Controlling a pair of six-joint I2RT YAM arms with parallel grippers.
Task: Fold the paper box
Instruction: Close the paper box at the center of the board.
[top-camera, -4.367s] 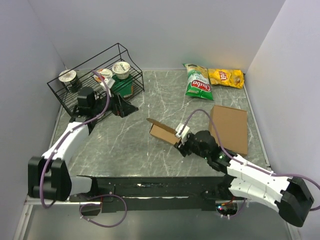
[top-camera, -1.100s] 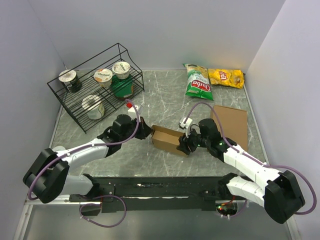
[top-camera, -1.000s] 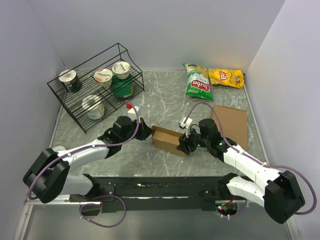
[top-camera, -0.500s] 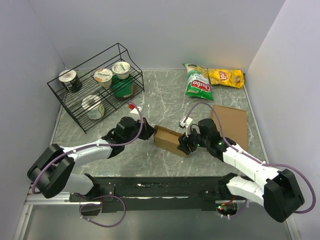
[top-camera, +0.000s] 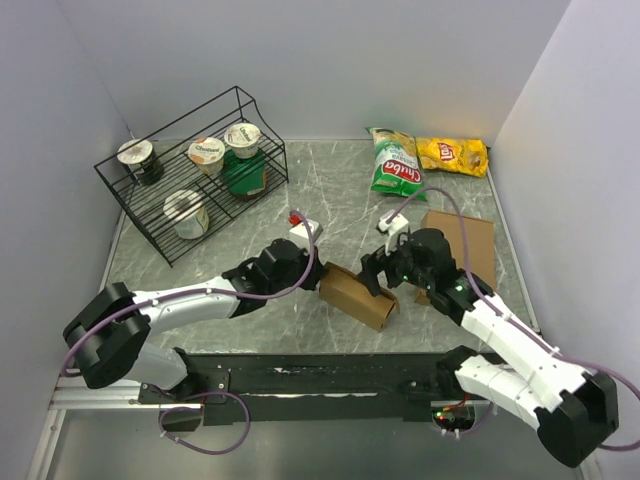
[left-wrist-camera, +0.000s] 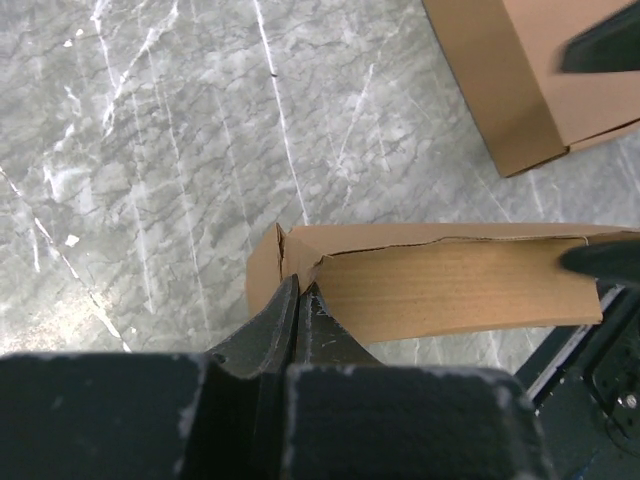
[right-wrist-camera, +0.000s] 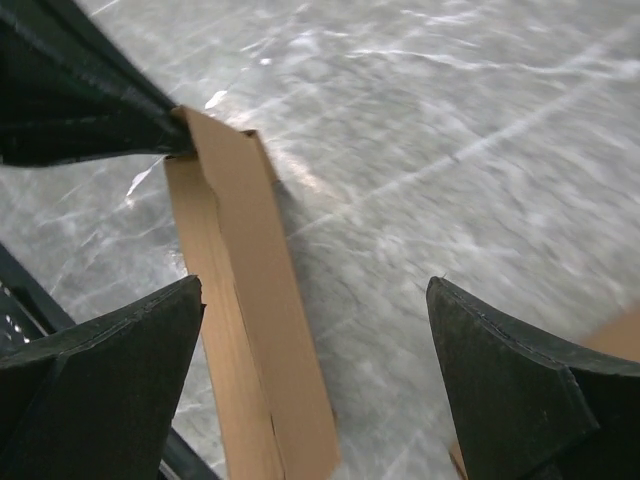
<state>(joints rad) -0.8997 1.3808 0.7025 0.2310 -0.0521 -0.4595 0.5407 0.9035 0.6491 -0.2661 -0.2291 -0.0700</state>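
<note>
Box (top-camera: 358, 296): left pincer (left-wrist-camera: 297, 300) pressed together at its corner, right pincer (right-wrist-camera: 315, 290) spread above, gripping nothing; held only by that corner, it may swing or spring open if pushed.

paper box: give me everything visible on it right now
The paper box is thin brown kraft cardboard, partly folded into a long, low sleeve with creased edges and a crumpled corner. It is held just above the grey marbled table toward the front edge, running diagonally between the arms. The left gripper is shut on its left-end corner. The right gripper hangs open over the other end, not gripping.
</note>
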